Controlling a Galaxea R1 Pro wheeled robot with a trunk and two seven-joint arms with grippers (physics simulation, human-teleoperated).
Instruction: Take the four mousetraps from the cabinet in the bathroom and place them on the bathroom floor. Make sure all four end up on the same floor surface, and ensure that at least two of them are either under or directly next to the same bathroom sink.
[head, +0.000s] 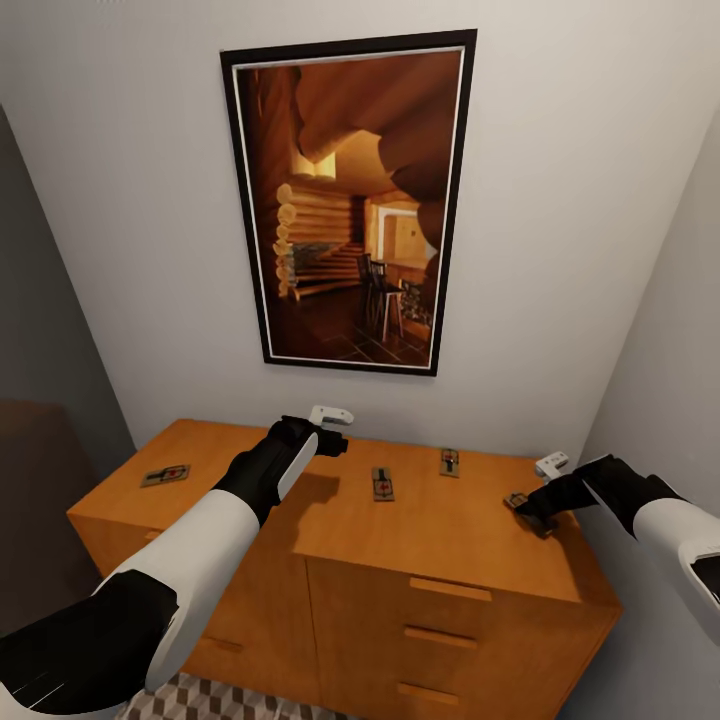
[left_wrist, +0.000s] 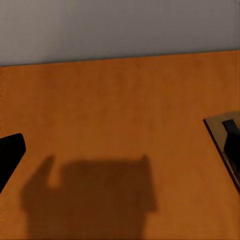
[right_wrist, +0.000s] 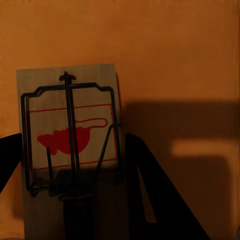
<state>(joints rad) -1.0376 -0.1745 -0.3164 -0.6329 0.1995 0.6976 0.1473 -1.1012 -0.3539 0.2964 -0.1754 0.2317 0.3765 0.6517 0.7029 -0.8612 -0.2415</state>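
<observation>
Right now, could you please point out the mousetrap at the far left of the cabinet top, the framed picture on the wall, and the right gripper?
Far-left mousetrap (head: 165, 475), head view, middle of its board.
Framed picture (head: 350, 200), head view, centre of the image.
Right gripper (head: 528, 506), head view, between its fingertips.

This looks like a room in a home. A big framed picture (head: 350, 205) of a log house hangs on a plain wall above a wooden cabinet (head: 440, 610) with drawers. Patterned floor tiles (head: 215, 700) show below.
</observation>
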